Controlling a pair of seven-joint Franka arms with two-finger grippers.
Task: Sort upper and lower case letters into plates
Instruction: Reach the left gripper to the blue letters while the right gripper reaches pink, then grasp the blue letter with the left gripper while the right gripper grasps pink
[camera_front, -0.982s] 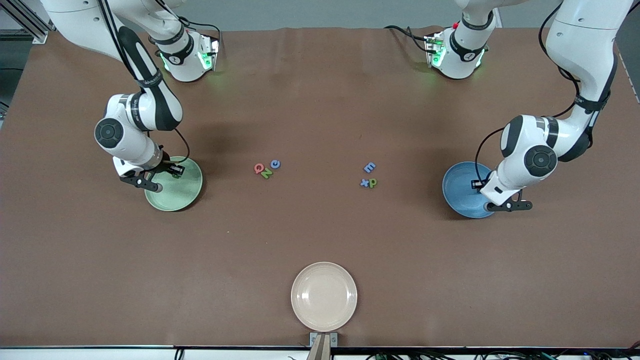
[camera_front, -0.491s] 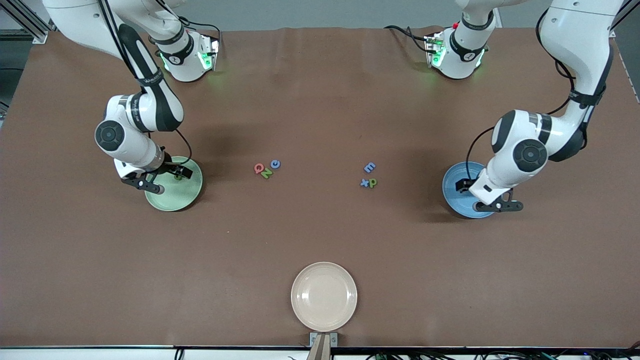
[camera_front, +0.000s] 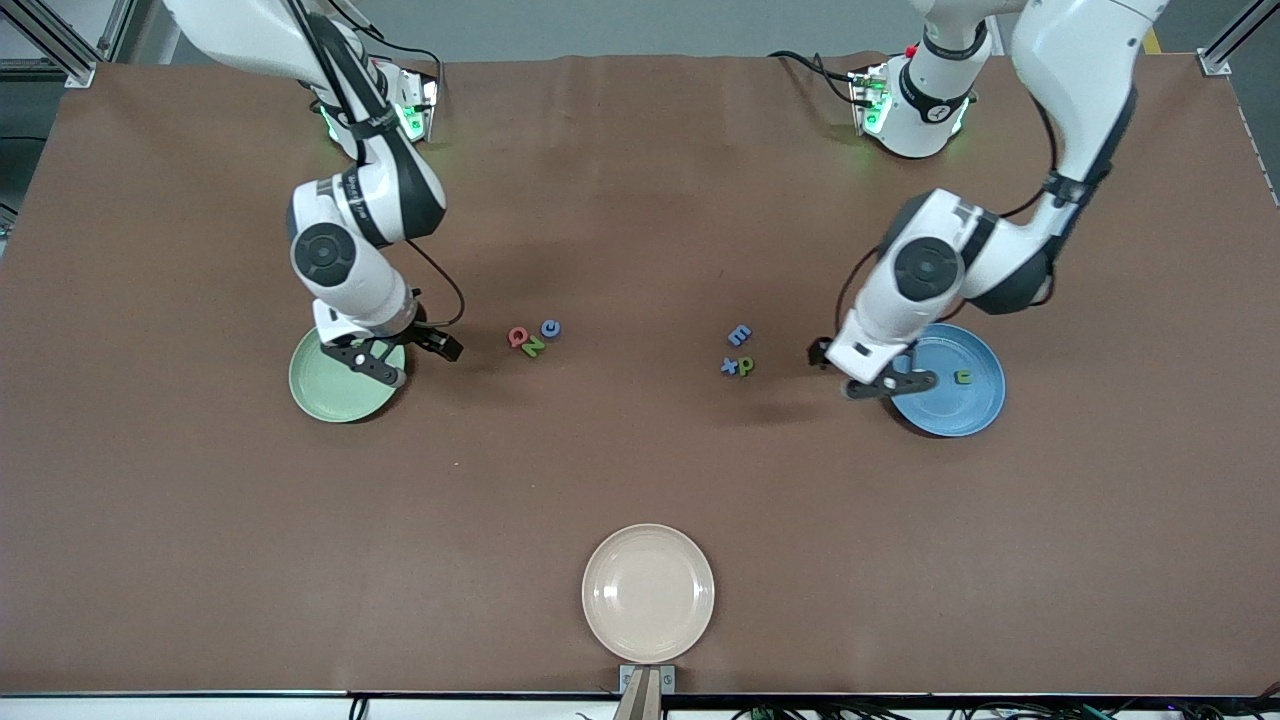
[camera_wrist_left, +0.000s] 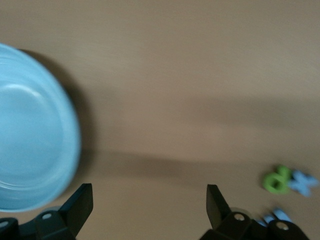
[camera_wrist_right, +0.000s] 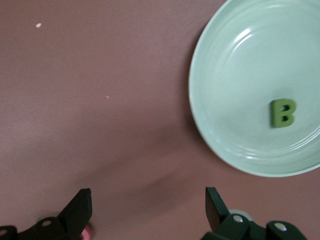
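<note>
Worktop (camera_front: 640, 470) is showing a matt brown sheet, paper- or felt-like, faintly creased near the arm bases. Mint plate (camera_wrist_right: 240, 100) is looking smooth and glossy, catching ring highlights; green B (camera_wrist_right: 282, 113) on it is reading as matt and chunky. Blue plate (camera_front: 965, 395) is showing a similar sheen. Cream plate (camera_front: 648, 592) is looking satin. Arm shells are gleaming white plastic; end effector fingers (camera_wrist_right: 77, 210) are matt black.
</note>
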